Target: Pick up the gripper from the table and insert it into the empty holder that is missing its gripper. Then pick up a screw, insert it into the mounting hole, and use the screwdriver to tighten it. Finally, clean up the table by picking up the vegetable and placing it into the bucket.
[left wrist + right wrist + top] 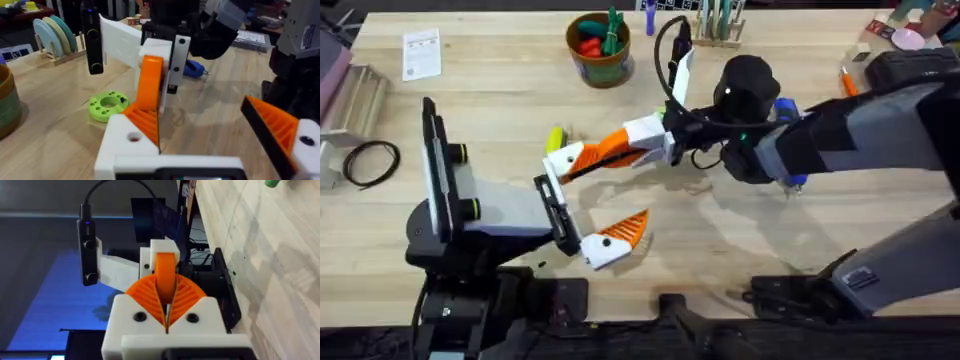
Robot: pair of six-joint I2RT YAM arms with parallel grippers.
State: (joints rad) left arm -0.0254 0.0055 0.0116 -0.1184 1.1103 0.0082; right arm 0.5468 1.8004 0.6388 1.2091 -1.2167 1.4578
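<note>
gripper [165, 275] smooth orange wedge, clamped in right end effector [166, 311].

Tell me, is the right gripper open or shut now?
Shut: the right gripper clamps the smooth orange gripper tip between its ribbed pads.

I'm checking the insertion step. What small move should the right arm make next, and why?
Probably press the gripper slightly deeper into the holder before letting go. The right gripper has its fingers shut on it and its far end meets the holder, but I can't tell whether it is fully seated.
</note>
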